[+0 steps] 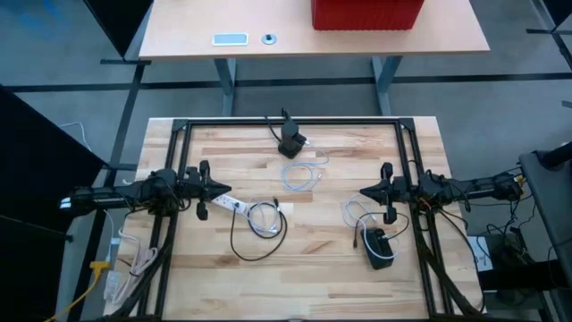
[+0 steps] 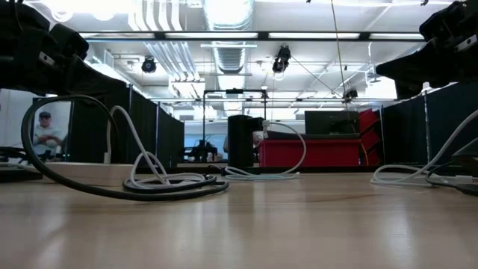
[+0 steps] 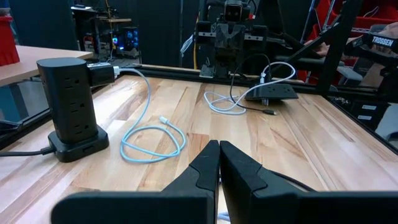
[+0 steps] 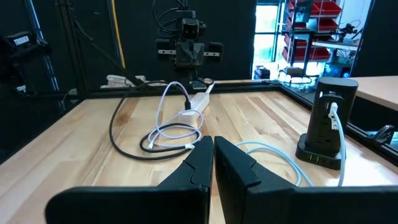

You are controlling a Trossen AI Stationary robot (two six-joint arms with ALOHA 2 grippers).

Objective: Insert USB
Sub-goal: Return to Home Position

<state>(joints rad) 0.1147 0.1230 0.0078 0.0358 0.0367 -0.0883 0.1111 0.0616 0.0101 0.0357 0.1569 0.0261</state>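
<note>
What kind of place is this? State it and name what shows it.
Probably a robotics lab or workshop. The low view shows exposed ceiling ducts above black-curtained bays. There are shelves of red bins beyond the framed wooden table, which carries a black outlet tower.

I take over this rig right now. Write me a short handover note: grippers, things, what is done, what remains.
Left gripper: shut, empty, over the table, left side.
Right gripper: shut, empty, over the right side.
Tower at far middle, blue cable seemingly plugged in, coiled before it.
Black extension by the right arm, white cable seemingly plugged in.
White strip by the left arm.
Done: plugging, apparently.
Left: only parking the arms.
</note>
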